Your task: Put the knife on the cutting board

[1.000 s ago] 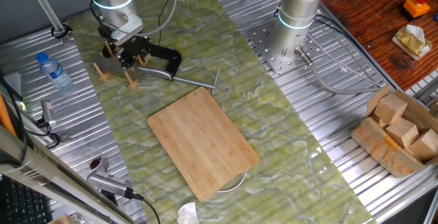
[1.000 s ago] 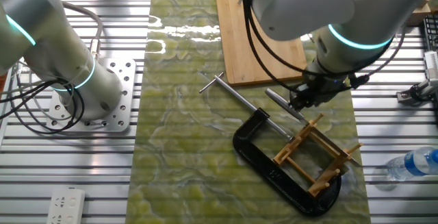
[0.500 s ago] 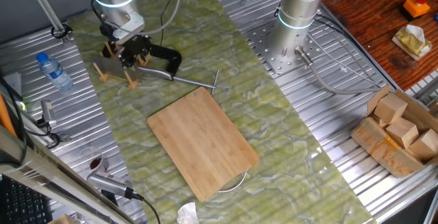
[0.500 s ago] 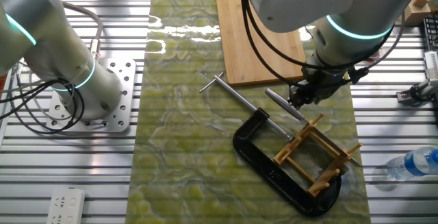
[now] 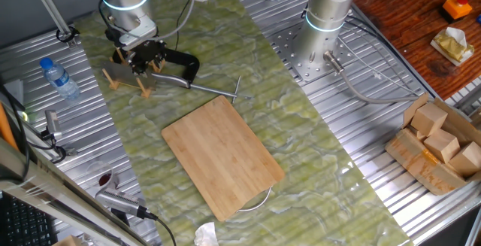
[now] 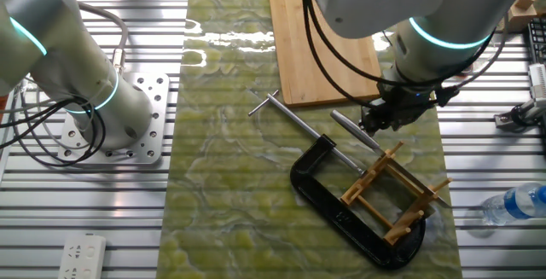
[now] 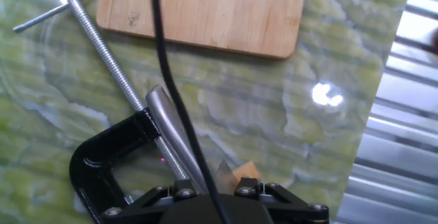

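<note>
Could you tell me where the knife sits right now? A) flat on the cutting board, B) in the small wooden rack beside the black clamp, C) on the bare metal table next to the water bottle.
B: the knife has its handle sticking out of the wooden rack, the gripper at it; the cutting board is bare.

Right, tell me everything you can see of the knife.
The knife has a rounded, silver-grey steel handle, pointing up out of the small wooden rack toward the cutting board. Its blade shows between the pegs of the rack. The handle lies alongside the black clamp's threaded rod. The claw is right at the handle; whether it grips cannot be told.
</note>
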Available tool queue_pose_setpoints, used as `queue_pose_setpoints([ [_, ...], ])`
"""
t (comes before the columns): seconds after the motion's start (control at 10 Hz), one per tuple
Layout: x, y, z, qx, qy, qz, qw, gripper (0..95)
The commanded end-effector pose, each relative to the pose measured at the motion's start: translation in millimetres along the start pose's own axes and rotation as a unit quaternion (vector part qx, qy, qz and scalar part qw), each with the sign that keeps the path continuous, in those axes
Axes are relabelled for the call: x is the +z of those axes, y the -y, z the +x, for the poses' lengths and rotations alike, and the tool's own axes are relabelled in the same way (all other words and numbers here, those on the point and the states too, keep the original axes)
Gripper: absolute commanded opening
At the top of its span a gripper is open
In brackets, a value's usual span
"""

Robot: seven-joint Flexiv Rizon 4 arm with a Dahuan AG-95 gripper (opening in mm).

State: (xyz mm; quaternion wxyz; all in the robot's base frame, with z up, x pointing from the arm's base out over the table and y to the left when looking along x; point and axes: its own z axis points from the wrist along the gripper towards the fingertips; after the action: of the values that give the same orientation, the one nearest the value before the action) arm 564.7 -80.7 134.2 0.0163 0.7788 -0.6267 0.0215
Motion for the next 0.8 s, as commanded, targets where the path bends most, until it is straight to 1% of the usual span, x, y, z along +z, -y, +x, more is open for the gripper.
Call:
queue_pose_setpoints([
  [0.1,-2.0,2.6,4.2,-0.037,0.000,-0.004,0.9993,38.0],
  [0.3,-6.7,11.0,24.7,-0.057,0.002,-0.005,0.9983,38.0],
  [0.4,-7.4,13.0,29.2,-0.061,0.002,-0.005,0.9981,38.0],
  [0.5,-8.3,16.6,38.3,-0.068,0.001,-0.005,0.9977,38.0],
  [0.8,-2.7,29.6,58.7,-0.096,0.000,-0.001,0.9954,38.0],
])
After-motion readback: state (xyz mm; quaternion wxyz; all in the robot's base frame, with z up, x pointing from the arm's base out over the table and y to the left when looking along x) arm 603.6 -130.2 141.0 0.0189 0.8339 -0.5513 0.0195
